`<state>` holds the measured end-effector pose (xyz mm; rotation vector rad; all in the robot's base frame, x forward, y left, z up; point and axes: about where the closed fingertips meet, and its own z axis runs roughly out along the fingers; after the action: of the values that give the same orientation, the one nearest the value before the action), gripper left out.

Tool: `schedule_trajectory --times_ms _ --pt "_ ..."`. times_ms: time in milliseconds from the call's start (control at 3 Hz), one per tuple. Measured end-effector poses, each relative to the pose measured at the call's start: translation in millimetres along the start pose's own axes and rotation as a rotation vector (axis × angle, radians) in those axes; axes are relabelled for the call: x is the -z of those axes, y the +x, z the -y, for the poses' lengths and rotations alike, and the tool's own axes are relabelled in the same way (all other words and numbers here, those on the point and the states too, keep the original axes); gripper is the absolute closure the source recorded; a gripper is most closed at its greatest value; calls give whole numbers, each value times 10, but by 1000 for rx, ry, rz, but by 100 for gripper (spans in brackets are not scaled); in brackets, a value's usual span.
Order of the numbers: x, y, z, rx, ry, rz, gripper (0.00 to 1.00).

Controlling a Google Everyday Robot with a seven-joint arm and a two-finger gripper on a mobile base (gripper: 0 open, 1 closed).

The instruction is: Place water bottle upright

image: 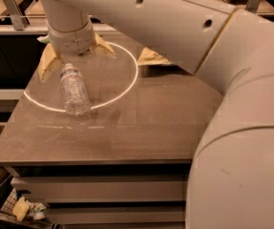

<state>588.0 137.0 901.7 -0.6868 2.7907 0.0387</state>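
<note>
Water bottle (74, 90) flat on its side, cap end up against the gripper (77, 63). Gripper low over the far left of the table (141, 128), 2 tan fingers (47, 65) spread wide, pinching nothing; contact with the cap unclear. Bottle body stretching toward the near edge, crossing a bright ring of light (136, 73). Right and near: bulky pale arm (232, 128).

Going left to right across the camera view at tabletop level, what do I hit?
The water bottle, lying on its side → bag corner → the arm's bulky segment. The open hand hovers astride the bottle's cap end, so it has no separate place.
</note>
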Motion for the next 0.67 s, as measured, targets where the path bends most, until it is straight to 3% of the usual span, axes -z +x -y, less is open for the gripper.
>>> schedule_trajectory --times_ms 667 --pt "-234 2 -137 35 -24 -59 0"
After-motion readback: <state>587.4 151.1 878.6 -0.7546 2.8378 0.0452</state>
